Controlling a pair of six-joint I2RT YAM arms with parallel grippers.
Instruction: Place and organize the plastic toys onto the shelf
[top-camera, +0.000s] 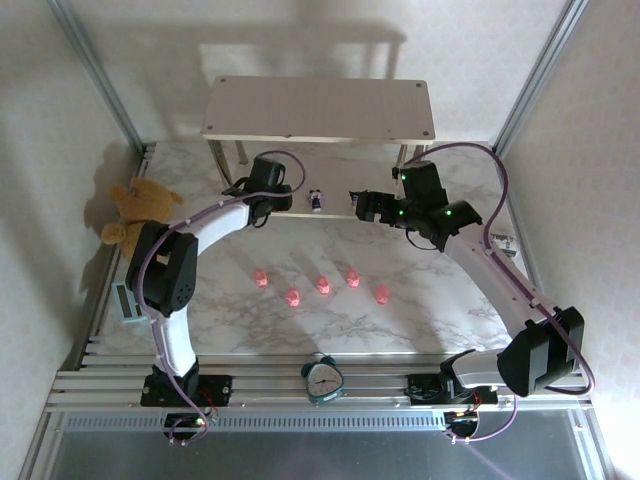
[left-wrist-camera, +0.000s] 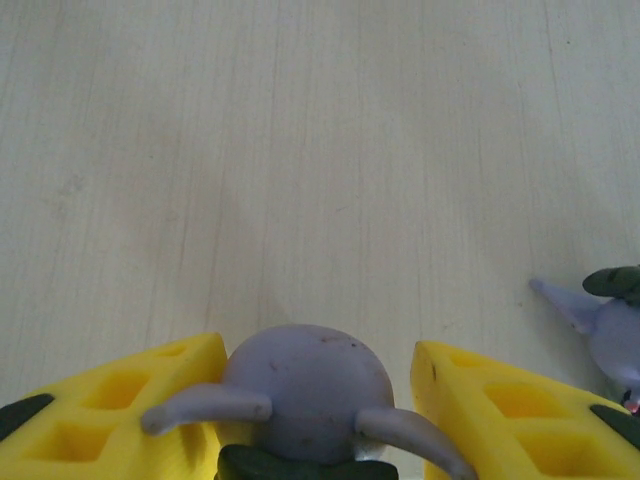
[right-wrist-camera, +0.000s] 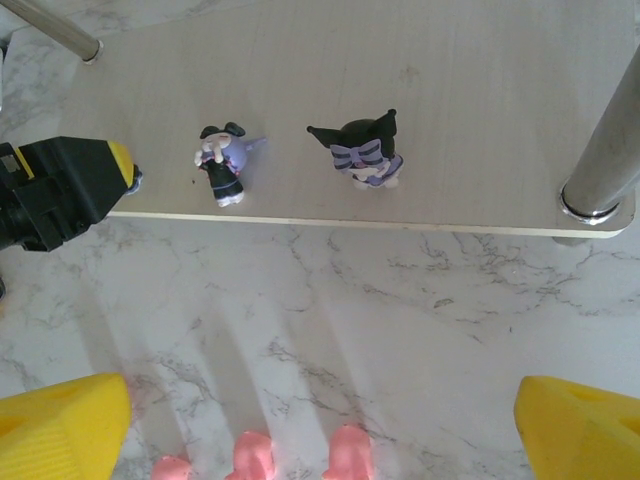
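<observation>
Alarm clock: teal alarm clock (top-camera: 323, 381) at bottom centre of the overhead view, on the rails at the table (top-camera: 440, 300) edge.
Pigs: five pink pig figures (top-camera: 323, 285) in a loose row mid-frame on the marble, each apart from the others.
Right tool: right tool (right-wrist-camera: 320, 380) above the table in front of the shelf (top-camera: 320, 110), yellow fingers wide apart, nothing between them.
Left tool: left tool (left-wrist-camera: 318, 348) over the lower board, a finger on each side of a purple figurine (left-wrist-camera: 305, 385); clamped or merely flanking, cannot tell.
Lower board: lilac figurine (right-wrist-camera: 225, 160) and black-hooded figurine (right-wrist-camera: 365, 155) upright near its front edge, apart.
Teddy bear: brown teddy bear (top-camera: 140, 205) at mid-left.
</observation>
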